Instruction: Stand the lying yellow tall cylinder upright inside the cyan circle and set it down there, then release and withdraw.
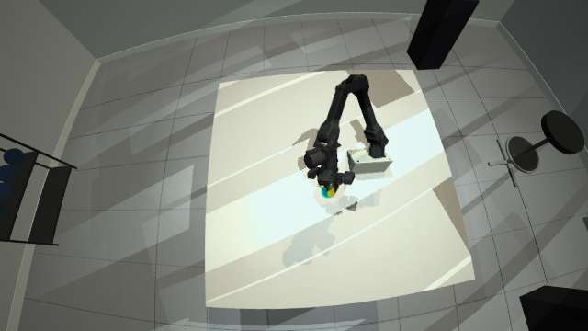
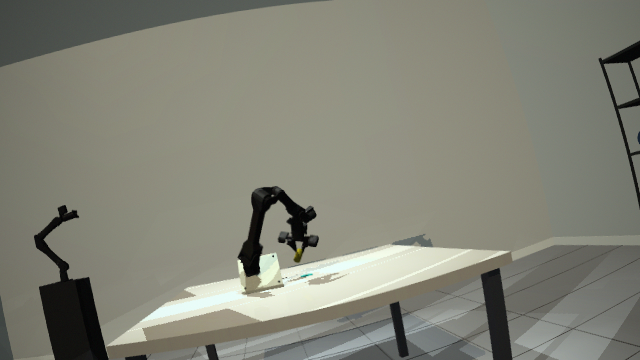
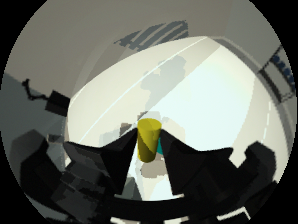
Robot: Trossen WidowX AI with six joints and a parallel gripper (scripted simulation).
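My gripper [image 1: 330, 188] [image 2: 298, 252] [image 3: 148, 131] is shut on the yellow tall cylinder [image 1: 332, 188] [image 2: 298, 255] [image 3: 148, 139]. The cylinder hangs from the fingers, nearly upright and a little tilted, well above the table. The cyan circle [image 1: 326, 193] [image 2: 305, 275] lies flat on the table top almost straight below the cylinder; the gripper hides part of it in the overhead view. In the wrist view the cylinder points away between the two dark fingers, and a bit of the circle shows just beside it.
The arm's white base block [image 1: 369, 164] [image 2: 260, 273] stands on the table [image 1: 276, 257] [image 2: 410, 270] just beside the circle. A black pedestal with a second small arm [image 2: 65, 300] stands off the table. A dark shelf [image 1: 28, 198] and a stool [image 1: 542, 142] are on the floor.
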